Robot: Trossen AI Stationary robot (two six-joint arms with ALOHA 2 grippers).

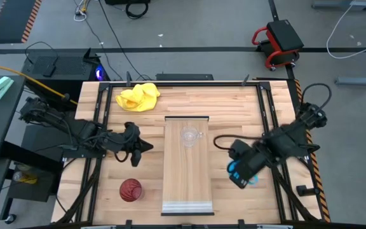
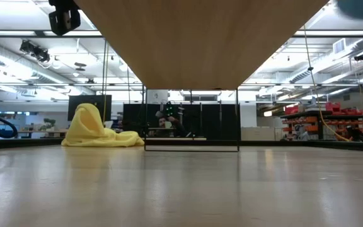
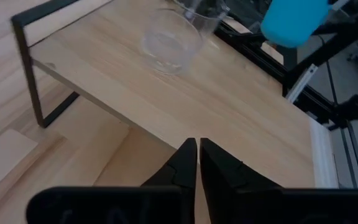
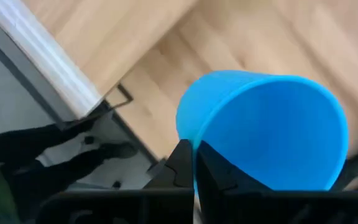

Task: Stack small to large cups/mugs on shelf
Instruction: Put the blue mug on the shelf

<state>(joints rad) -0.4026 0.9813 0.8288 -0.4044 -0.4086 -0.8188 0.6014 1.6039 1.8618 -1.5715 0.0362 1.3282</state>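
The shelf (image 1: pixel 186 184) is a long light-wood plank standing raised on a dark frame in the middle of the table. The clear glass mug (image 1: pixel 189 135) stands upright on its far half, also visible in the left wrist view (image 3: pixel 169 40). The dark red ribbed cup (image 1: pixel 130 189) stands on the table left of the shelf, near the front edge. My left gripper (image 1: pixel 136 151) hovers shut left of the shelf, farther back than that cup. My right gripper (image 1: pixel 239 170) is right of the shelf, shut on the blue mug (image 1: pixel 243 178). My right gripper pinches the blue mug's wall (image 4: pixel 188 134) between its two fingers (image 4: pixel 179 168), one on each side of it. The mug (image 4: pixel 266 130) is lifted clear of the table and shows high up at the edge of the low view (image 2: pixel 361 6).
A crumpled yellow cloth (image 1: pixel 138 97) lies at the far left of the table (image 1: pixel 234 108), seen too in the low view (image 2: pixel 99 129). Dark rails run along the table's left and right edges. Bare wood lies between the shelf and each arm.
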